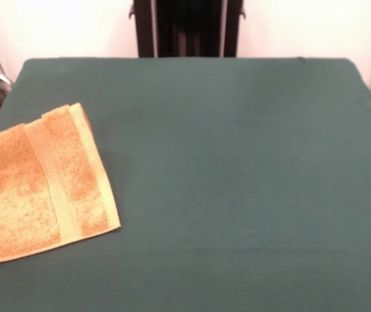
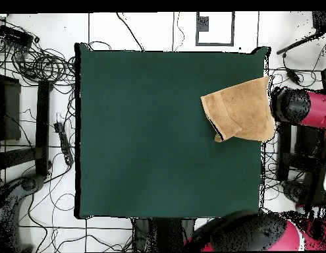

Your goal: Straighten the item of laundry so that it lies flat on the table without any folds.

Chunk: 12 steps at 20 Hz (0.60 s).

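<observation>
We see the green table (image 1: 237, 162) mostly bare, the orange towel (image 1: 36, 185) hanging over one side edge, partly folded. The red arm (image 2: 303, 107) sits just beyond that edge; we cannot tell the tool's state.

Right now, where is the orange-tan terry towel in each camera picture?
Front view: the orange-tan terry towel lies at the left edge, partly cut off by the frame.
Overhead view: it lies at the right edge of the dark green cloth table, toward the top.
Shared landmark: that table edge beside the towel.
</observation>
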Available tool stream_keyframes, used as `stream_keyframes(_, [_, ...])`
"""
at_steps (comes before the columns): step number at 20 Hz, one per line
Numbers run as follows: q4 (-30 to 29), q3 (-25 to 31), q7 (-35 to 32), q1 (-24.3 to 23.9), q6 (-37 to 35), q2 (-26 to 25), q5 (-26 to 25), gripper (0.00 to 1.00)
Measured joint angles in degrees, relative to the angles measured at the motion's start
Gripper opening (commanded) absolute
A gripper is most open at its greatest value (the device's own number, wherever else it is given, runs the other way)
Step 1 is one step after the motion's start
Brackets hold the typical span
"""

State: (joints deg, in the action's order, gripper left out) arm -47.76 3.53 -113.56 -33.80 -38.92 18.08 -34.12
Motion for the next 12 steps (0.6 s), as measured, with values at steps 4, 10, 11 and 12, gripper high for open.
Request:
stream_keyframes(4, [-2.4,0.0,0.0,-0.8,-0.1,3.6,0.9,1.00])
stream_keyframes(10, [-6.6,1.9,0.0,-3.6,-0.1,8.6,5.0,1.00])
stream_keyframes(11, [-7.1,2.2,0.0,-4.0,-0.2,8.9,5.6,1.00])
stream_keyframes(12, [-7.4,2.5,0.0,-4.3,-0.2,9.1,5.9,1.00])
